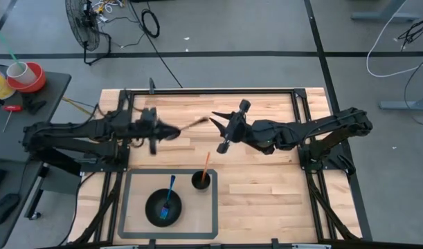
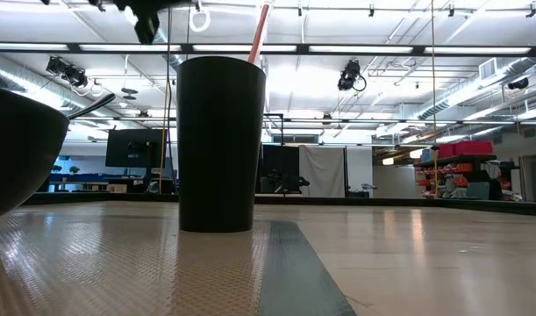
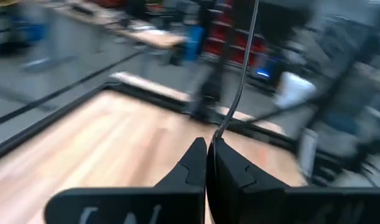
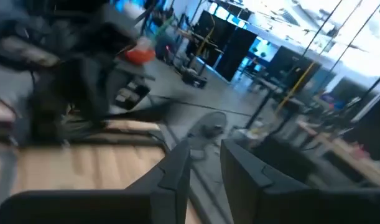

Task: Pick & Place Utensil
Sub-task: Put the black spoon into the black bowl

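Utensil [image 1: 192,124], thin, stiff and judged light and slippery, is held in the air above the table [image 1: 266,194] by one end between the closed fingers of the left gripper [image 1: 171,131], while the right gripper [image 1: 220,122] hangs parted and empty nearby.

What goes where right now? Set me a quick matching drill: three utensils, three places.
Utensils:
1. blue utensil
2. orange utensil
3. dark utensil

Places:
a. clamped in the left pincer, above the table
b. lying in the black bowl
c. standing in the black cup

Pairs: 1-b, 2-c, 3-a
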Robot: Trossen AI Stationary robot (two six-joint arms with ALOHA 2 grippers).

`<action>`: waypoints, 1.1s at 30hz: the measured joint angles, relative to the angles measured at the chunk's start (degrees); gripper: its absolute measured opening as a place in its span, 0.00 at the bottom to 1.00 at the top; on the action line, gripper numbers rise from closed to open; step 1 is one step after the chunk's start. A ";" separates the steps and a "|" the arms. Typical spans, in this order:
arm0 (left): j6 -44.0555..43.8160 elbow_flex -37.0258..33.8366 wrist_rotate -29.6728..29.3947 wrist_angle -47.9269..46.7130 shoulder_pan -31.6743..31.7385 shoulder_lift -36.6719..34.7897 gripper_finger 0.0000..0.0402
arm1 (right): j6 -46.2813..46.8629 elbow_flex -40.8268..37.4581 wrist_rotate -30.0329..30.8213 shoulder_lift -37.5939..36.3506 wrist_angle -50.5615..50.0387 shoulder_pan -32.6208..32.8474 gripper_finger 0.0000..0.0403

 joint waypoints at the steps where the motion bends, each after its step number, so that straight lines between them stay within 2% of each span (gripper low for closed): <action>1: 1.29 -0.29 1.07 0.02 -1.60 -0.98 0.03 | 1.49 0.00 -0.62 0.00 0.61 0.09 0.23; 4: 3.19 -0.47 3.40 0.25 -7.01 -3.04 0.03 | 2.99 0.00 -0.54 0.00 1.21 0.80 0.24; 7: 3.07 -0.47 3.25 -0.38 -12.61 -3.67 0.03 | 4.82 0.00 -1.14 0.00 1.15 2.05 0.26; 14: -2.18 -0.52 1.61 -4.16 -25.16 -0.77 0.03 | 14.78 0.00 -17.05 0.00 0.44 5.05 0.28; 18: -8.48 -0.52 -1.01 -5.65 -32.17 3.07 0.03 | 19.19 0.00 -22.17 0.00 -1.79 7.42 0.28; 23: -12.84 -0.52 -7.02 -3.28 -40.23 9.86 0.03 | 20.35 0.02 -22.63 3.01 -2.48 12.29 0.29; 31: -26.97 -0.52 -7.09 -3.03 -50.38 19.89 0.03 | 24.90 0.02 -22.94 10.93 4.15 17.61 0.30; 33: -28.86 -0.52 -8.80 -3.27 -52.10 22.44 0.03 | 24.93 0.02 -22.92 12.61 6.28 18.65 0.30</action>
